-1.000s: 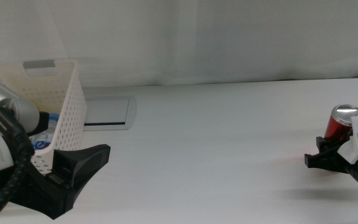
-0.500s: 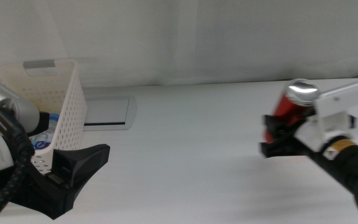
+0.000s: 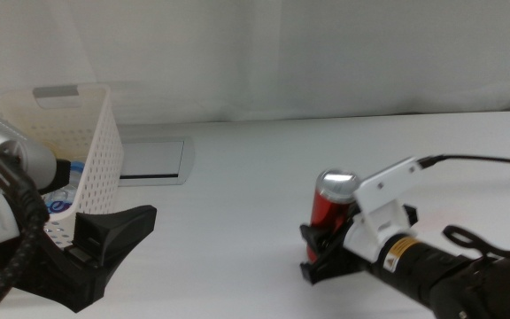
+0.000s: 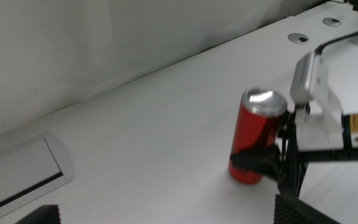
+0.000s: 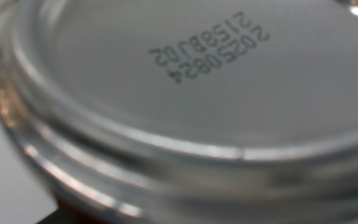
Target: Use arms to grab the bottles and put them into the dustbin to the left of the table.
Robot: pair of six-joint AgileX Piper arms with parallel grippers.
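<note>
- The right gripper's fingers [image 3: 324, 257] were closed around the lower body of the red can [image 3: 331, 206], one dark finger on each side of it, as the left wrist view [image 4: 272, 163] also showed.
- Half a second earlier the same fingers carried the can higher and farther right; a full second earlier it was at the right edge of the middle view. The can had since travelled leftward to right of the worktop's middle.
- In the left wrist view the can [image 4: 258, 144] stood upright with its base on or just above the white worktop [image 4: 166, 124]; contact could not be told for sure.
- The right wrist view was filled by the can's silver end [image 5: 191, 93] with printed digits, blurred at the rim.
- The left gripper [image 3: 104, 239] sat at the lower left of the middle view, just beside the white dustbin [image 3: 96, 151], in the same place as in both earlier frames; its fingers stood wide apart and held nothing.
- A blue-capped bottle [image 3: 65, 186] lay inside the dustbin, unchanged.
- The grey inset panel [image 3: 153, 159] lay just beyond the dustbin, well apart from the can.
</note>
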